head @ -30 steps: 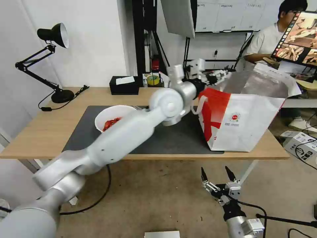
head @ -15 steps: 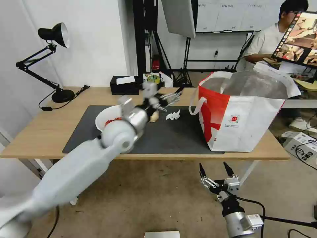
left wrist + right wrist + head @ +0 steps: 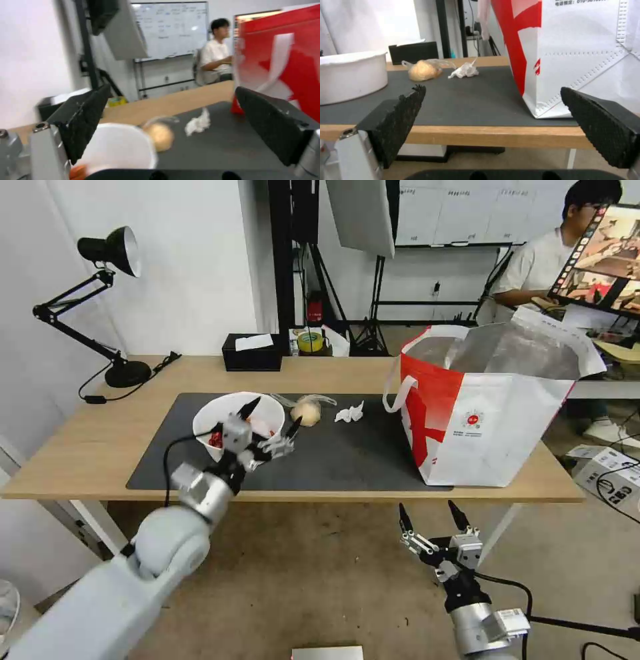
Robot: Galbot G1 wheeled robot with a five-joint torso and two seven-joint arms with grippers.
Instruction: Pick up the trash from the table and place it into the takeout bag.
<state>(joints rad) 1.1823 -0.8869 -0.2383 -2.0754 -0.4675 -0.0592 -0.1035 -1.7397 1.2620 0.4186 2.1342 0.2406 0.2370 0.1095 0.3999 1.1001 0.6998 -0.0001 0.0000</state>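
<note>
Hovering at the white bowl (image 3: pixel 237 421), left claw (image 3: pixel 265 428) spread wide and empty.
Lying just beyond it: bagged bun (image 3: pixel 307 411), tissue (image 3: pixel 349 413), takeout bag (image 3: pixel 490 407) farther; right claw (image 3: pixel 432 525) gaping in front of the table (image 3: pixel 93 440).

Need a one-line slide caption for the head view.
Left gripper open over the bowl; bun bag and tissue on the mat beside the takeout bag; right gripper open in front of the table.
</note>
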